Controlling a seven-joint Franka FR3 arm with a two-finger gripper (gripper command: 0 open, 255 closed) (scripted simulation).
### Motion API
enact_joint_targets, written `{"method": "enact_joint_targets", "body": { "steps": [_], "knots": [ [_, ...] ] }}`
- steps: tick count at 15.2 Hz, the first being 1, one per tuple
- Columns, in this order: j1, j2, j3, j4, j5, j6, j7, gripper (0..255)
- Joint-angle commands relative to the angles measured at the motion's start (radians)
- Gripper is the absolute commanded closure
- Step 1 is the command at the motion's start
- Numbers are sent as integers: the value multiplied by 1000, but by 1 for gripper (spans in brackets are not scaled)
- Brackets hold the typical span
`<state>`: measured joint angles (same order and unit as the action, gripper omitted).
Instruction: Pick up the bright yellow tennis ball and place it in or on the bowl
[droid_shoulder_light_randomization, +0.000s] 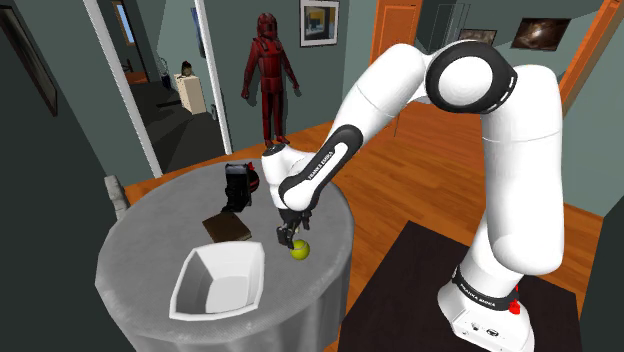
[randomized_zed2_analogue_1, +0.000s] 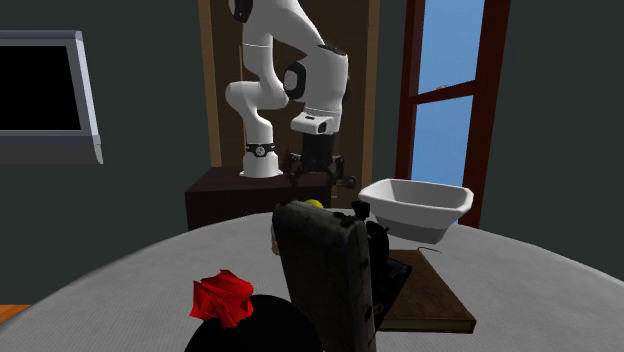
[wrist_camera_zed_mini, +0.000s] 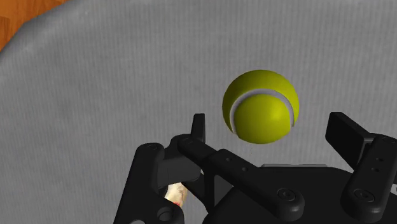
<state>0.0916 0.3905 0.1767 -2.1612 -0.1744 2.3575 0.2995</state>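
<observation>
Table (droid_shoulder_light_randomization: 140, 240): round, grey-topped, fills the lower left of the shoulder view.
Bowl (droid_shoulder_light_randomization: 183, 285): white and squarish, sits at the lower left of the shoulder view, close to the table's near edge.
Book (droid_shoulder_light_randomization: 227, 228): brown, lies flat just above the bowl, left of centre.
Black device (droid_shoulder_light_randomization: 238, 188): stands upright above the book, with a red part on its side.
Gripper (droid_shoulder_light_randomization: 290, 236): points down at the centre of the shoulder view, right of the book, just above the ball.
Fingers (wrist_camera_zed_mini: 198, 130): stand spread apart in the wrist view, flank the ball on both sides without touching it, hold nothing.
Tennis ball (droid_shoulder_light_randomization: 299, 250): yellow-green with a pale seam, rests on the table at the centre of the shoulder view, near the table's right edge and apart from the bowl; peeks over the black device at the centre of the second exterior view, left of the bowl.
Arm (droid_shoulder_light_randomization: 470, 90): white with dark joints, arches from the upper right down to the gripper.
Stand (droid_shoulder_light_randomization: 405, 265): dark, sits at the lower right.
</observation>
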Motion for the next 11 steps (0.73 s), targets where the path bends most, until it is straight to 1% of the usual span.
{"method": "enact_joint_targets", "body": {
  "steps": [1, 8, 11],
  "knots": [
    [14, 61, -6, 54, -16, 2, 16, 0],
    [22, 133, -24, 41, -42, 87, 33, 0],
    [22, 133, -24, 41, -42, 87, 33, 0]
  ]
}}
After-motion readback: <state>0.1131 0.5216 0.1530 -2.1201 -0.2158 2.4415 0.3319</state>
